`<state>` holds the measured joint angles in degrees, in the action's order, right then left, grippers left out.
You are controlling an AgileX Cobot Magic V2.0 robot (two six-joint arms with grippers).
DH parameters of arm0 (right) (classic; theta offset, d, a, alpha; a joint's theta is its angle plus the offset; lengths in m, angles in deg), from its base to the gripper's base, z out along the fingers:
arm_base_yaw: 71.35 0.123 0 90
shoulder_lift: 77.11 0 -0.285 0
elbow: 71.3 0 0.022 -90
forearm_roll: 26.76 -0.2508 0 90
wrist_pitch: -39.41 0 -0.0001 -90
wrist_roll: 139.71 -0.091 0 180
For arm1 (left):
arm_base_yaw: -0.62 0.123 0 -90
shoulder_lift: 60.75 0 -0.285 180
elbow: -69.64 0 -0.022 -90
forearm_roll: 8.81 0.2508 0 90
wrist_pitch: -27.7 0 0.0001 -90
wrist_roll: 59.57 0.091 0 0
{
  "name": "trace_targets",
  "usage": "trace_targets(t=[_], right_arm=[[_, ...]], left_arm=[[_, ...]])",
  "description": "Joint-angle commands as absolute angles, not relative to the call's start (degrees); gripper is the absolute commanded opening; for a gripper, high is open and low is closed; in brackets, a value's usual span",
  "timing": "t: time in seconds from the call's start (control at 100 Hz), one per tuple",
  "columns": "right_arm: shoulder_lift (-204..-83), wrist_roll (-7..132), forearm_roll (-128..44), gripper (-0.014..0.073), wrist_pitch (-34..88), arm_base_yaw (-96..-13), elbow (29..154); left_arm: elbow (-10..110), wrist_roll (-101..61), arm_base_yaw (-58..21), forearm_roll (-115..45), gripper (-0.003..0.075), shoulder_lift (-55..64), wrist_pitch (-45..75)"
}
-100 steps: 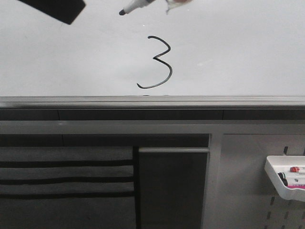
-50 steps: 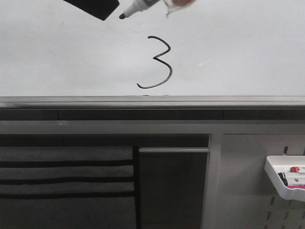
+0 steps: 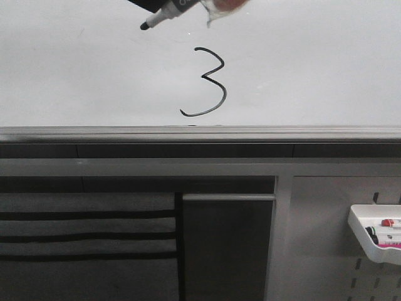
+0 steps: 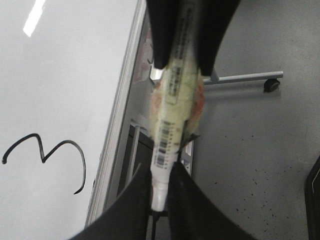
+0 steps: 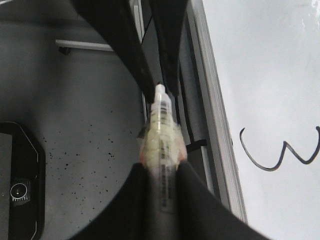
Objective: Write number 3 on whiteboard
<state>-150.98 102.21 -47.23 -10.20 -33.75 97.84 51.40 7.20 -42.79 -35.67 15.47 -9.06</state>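
Note:
The whiteboard (image 3: 313, 63) fills the upper front view, and the black number 3 (image 3: 223, 93) is drawn on it just above the rail. A marker (image 3: 164, 15) hangs above and left of the 3, tip off the board. My left gripper (image 4: 161, 200) is shut on the marker's white neck (image 4: 160, 185). My right gripper (image 5: 161, 172) is shut on its taped body (image 5: 161, 135). The left gripper's black fingers (image 3: 150, 4) show at the top edge of the front view. The 3 also shows in the left wrist view (image 4: 42, 160) and the right wrist view (image 5: 284, 145).
A dark grey rail (image 3: 200, 133) runs along the board's lower edge. Below it are dark panels and a grey pegboard (image 3: 326, 251) carrying a white tray (image 3: 369, 241) with spare markers. The wrist views show a speckled grey floor (image 4: 260, 150) beside the board.
My left gripper has moved right from the upper left and closed on the marker's front end. The marker's tip has shifted left and slightly down. The 3 is unchanged.

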Motion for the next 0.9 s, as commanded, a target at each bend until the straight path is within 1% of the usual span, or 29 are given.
trace_targets(t=[0.0,0.19,0.25,0.32,0.4,0.47,0.71,0.76,0.89], right_arm=[[-150.0,103.7,-49.1,-0.0064,-5.7,-32.7,99.3],[-150.0,103.7,-49.1,-0.0064,-4.5,-32.4,99.3],[-150.0,103.7,-49.1,-0.0064,-4.6,-32.4,99.3],[-150.0,103.7,-49.1,-0.0064,-4.5,-32.4,99.3],[-150.0,103.7,-49.2,-0.0064,-4.5,-32.4,99.3],[-150.0,103.7,-49.5,-0.0064,-4.5,-32.4,99.3],[-150.0,103.7,-49.6,-0.0064,-4.6,-32.4,99.3],[-150.0,103.7,-49.6,-0.0064,-4.6,-32.4,99.3],[-150.0,103.7,-49.6,-0.0064,-5.0,-32.4,99.3]], left_arm=[[53.5,8.0,-43.6,-37.8,0.0067,14.4,-5.4],[53.5,8.0,-43.6,-37.8,0.0067,14.4,-6.2],[53.5,8.0,-43.6,-37.8,0.0079,14.4,-6.5],[53.5,8.0,-43.6,-37.8,0.0131,14.4,-6.5],[53.5,8.0,-43.6,-37.8,0.0211,14.4,-6.4],[53.5,8.0,-43.6,-37.8,0.0242,14.4,-6.3],[53.5,8.0,-43.6,-37.8,0.0234,14.4,-6.2],[53.5,8.0,-43.6,-37.8,0.0206,14.4,-6.2],[53.5,8.0,-43.6,-37.8,0.0107,14.4,-6.2]])
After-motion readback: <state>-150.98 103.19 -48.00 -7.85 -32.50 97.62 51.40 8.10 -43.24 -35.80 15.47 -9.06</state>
